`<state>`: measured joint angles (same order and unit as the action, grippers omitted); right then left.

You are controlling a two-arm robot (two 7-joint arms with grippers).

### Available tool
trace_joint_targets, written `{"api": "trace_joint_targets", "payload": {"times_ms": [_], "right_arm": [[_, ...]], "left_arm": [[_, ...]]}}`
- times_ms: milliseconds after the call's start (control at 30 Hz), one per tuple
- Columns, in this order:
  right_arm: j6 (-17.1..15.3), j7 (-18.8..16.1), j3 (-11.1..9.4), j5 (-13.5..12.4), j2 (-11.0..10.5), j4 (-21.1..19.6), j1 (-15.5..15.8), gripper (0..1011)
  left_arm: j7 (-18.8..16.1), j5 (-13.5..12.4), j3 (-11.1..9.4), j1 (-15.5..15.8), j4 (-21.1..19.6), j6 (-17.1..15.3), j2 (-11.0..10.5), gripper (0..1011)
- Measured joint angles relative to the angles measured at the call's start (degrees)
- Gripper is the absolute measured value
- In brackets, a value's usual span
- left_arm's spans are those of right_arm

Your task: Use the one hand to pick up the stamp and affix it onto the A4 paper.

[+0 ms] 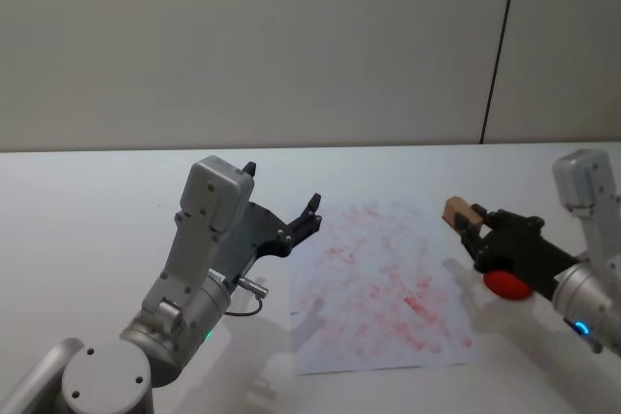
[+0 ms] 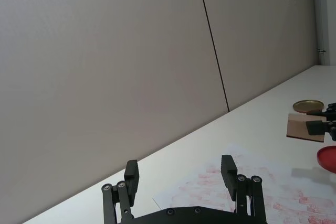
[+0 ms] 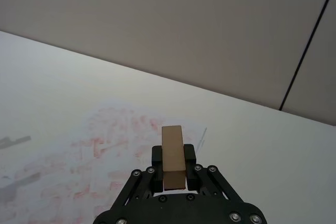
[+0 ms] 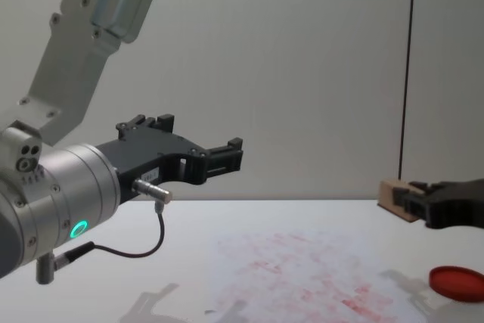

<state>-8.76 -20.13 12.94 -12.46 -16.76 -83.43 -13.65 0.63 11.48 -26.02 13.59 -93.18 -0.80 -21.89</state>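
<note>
Carry step, we judge: our black slim-fingered right gripper (image 1: 471, 227) clamps the small tan wooden stamp (image 1: 456, 210) aloft by the white red-blotched A4 paper's (image 1: 388, 288) right edge — next we shift right, away from the sheet, and let the stamp go — left gripper (image 1: 281, 187) idle, raised left of it, fingers apart.

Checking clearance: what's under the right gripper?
The red ink pad lies on the table below the right gripper, which holds the stamp aloft; in the head view the gripper covers part of the pad. The left gripper hangs open beside the A4 paper.
</note>
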Motion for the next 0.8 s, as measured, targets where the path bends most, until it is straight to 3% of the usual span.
{"api": "trace_joint_targets", "payload": {"times_ms": [800], "right_arm": [[-2.98,1.15,-2.35,0.3,-2.8,2.03,1.04,218]], "left_arm": [[0.0,0.0,0.0,0.0,0.0,0.0,0.0,993]]}}
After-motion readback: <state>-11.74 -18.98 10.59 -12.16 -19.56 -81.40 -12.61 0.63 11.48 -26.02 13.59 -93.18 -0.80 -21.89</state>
